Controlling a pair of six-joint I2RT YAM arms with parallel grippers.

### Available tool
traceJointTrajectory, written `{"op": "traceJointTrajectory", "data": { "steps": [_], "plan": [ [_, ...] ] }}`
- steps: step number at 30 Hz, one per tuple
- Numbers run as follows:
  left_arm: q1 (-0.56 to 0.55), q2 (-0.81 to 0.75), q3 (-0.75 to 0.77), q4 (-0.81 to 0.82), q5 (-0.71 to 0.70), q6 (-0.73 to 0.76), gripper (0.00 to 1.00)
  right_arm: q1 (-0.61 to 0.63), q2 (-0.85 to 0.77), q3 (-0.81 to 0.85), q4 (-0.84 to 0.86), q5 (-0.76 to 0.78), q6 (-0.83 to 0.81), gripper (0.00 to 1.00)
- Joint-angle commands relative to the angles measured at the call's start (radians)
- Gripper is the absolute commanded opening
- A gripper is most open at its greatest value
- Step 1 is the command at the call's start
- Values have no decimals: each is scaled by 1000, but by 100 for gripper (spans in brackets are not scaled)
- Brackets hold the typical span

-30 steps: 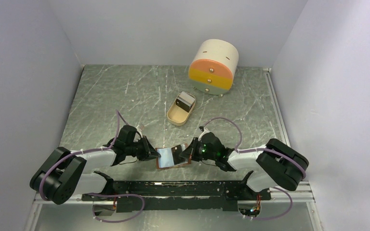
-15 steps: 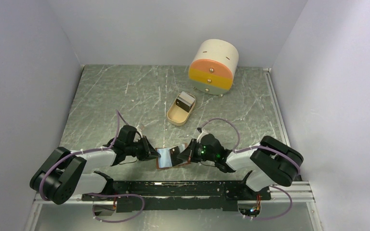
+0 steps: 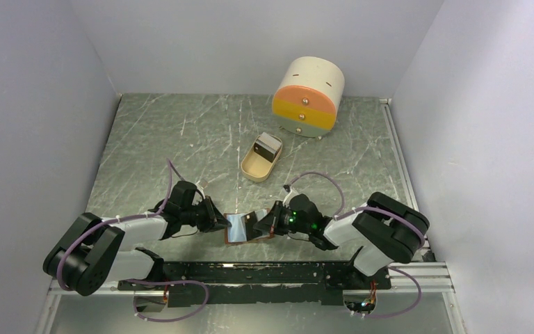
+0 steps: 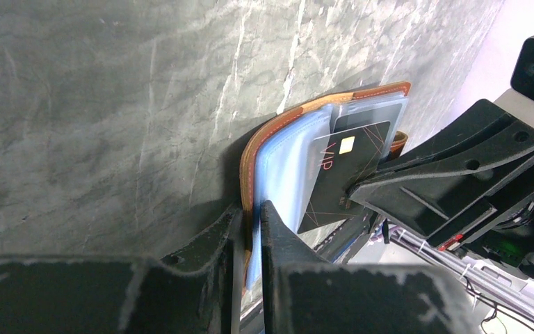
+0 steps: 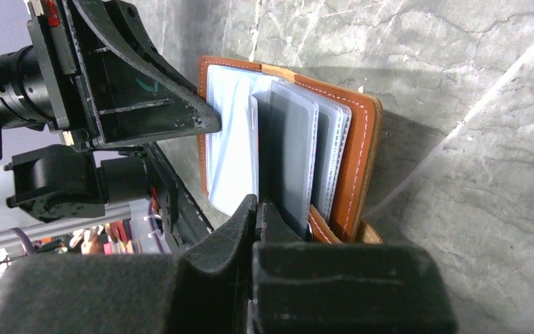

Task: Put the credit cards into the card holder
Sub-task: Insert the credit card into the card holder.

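The tan-brown card holder (image 3: pixel 250 235) lies open near the table's front edge, between both grippers. My left gripper (image 3: pixel 221 224) is shut on the holder's left flap and its clear pocket sheet (image 4: pixel 278 163), with the jaws pinched at the edge (image 4: pixel 252 209). My right gripper (image 3: pixel 269 224) is shut on a dark credit card (image 4: pixel 344 174) marked VIP, which sits partly inside the clear pockets. In the right wrist view the card (image 5: pixel 288 156) stands edge-on between the pocket leaves of the holder (image 5: pixel 358 149), gripped at its near end (image 5: pixel 257 203). Another silvery card (image 3: pixel 270 144) rests in the tray.
A beige oval tray (image 3: pixel 254 167) sits mid-table behind the holder. A round cream-and-orange drawer box (image 3: pixel 307 97) stands at the back right. Grey walls close in both sides. The black mounting rail (image 3: pixel 250 275) runs along the front edge.
My right arm's elbow has swung left toward the holder, and the gripper has shifted slightly with the card. The left gripper and holder have barely moved.
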Motion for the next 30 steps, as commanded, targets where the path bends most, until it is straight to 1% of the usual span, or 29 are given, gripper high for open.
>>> {"op": "traceJointTrajectory", "data": {
  "steps": [1,10,15,22,27,28,29,30],
  "plan": [
    [5,-12,-6,-5,-16,8,16,4,28,-13,40,13,22,0],
    [5,9,-13,13,-8,9,16,-14,28,-28,66,22,51,0],
    [5,1,-24,22,-6,1,16,-16,64,-30,109,7,64,0],
    [5,-1,-31,34,-3,-7,16,-15,139,-36,219,-13,99,0],
    [3,-2,-33,35,0,-13,15,-14,148,-44,227,-11,104,0],
    [4,-6,-35,35,0,-16,16,-14,141,-41,208,-7,99,4],
    [3,-7,-35,36,2,-19,16,-10,131,-33,172,-5,89,10],
    [4,-9,-36,39,6,-23,16,-8,115,-22,117,4,75,15]
  ]
}}
